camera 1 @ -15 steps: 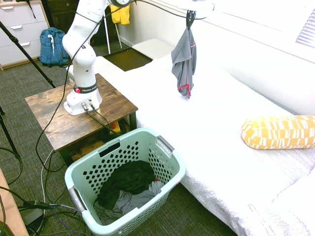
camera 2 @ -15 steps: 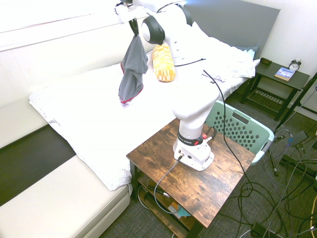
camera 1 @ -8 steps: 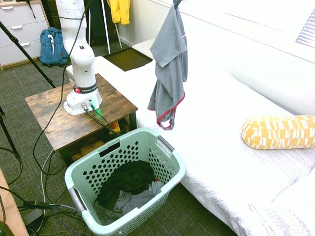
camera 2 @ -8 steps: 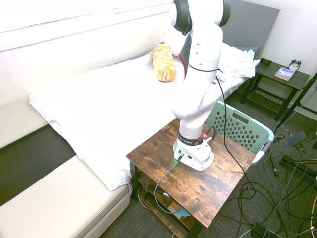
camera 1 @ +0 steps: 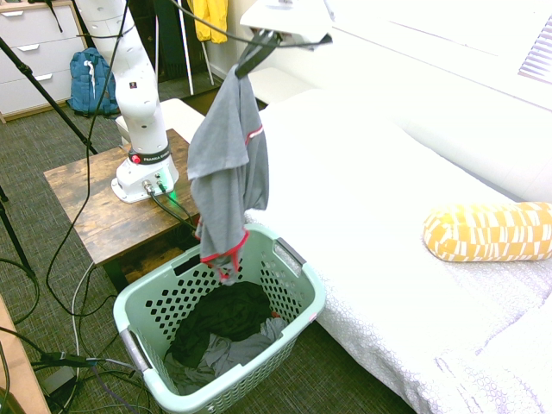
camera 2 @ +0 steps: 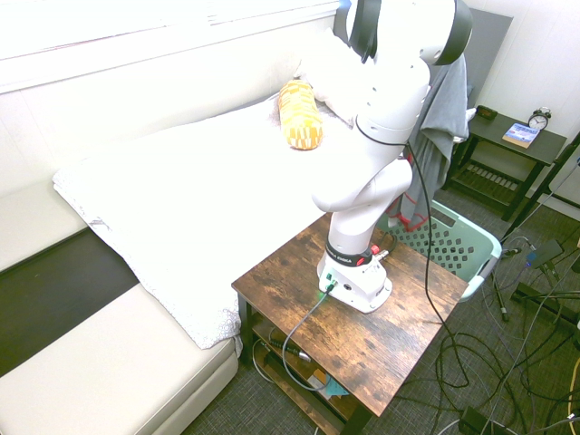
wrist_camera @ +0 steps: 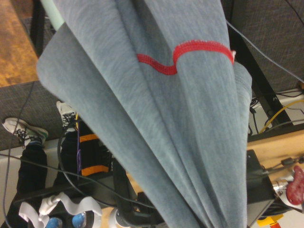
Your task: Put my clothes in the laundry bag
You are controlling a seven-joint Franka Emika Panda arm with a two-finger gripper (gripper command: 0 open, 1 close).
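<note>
Above perforated mint plastic basket (camera 1: 177, 392), draped grey T-shirt (camera 1: 226, 164)

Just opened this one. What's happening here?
The robot's claw is shut on a grey shirt with red trim, which hangs down over the basket. Its lowest end reaches the basket's opening, but the shirt has not been let go. Inside the basket lie a black garment and some grey cloth. A yellow patterned pillow lies on the bed. This looks like laundry being put away, with the drop probably next.
</note>
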